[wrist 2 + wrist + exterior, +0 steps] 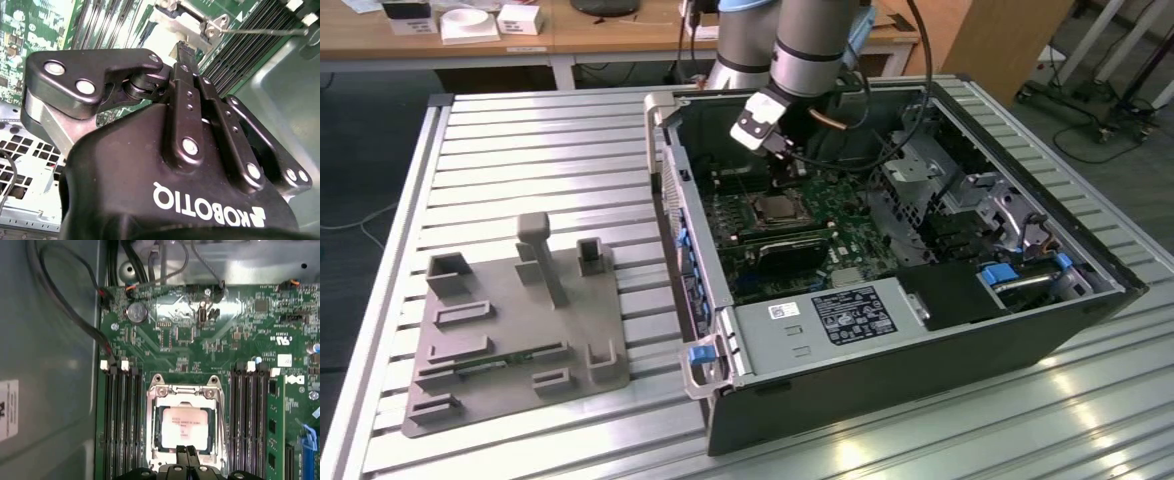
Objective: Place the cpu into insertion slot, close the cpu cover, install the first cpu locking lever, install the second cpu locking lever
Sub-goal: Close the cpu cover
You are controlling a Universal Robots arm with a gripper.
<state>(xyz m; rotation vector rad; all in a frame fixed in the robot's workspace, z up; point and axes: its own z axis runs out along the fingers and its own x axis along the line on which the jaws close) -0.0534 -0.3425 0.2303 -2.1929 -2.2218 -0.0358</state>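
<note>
Silvery-grey and square, the cpu (pixel 182 428) already lies flat in the insertion slot (pixel 151 440), set in the green circuit board (pixel 200 350) between two banks of long black memory slots (pixel 122 425). The cpu cover (pixel 183 399) appears to be down around it, with the chip showing through the cover's window, so the first step looks done and the closing work is probably the step in hand. In the first wrist view the gripper (pixel 187 460) hangs just over one edge of the socket, its fingers drawn together with nothing seen between them, which suits pushing rather than grasping. In the second wrist view a thin lever rod (pixel 265 31) runs out from a hinge lug at a corner of the socket. Whether that rod is latched cannot be told. To do this step well, the joined tips should bear on the metal frame and not on the chip's top. They should also press straight and slowly, keeping clear of the memory slots on both sides. The computer case (pixel 894 370) lies open on the slatted counter (pixel 534 150).
</note>
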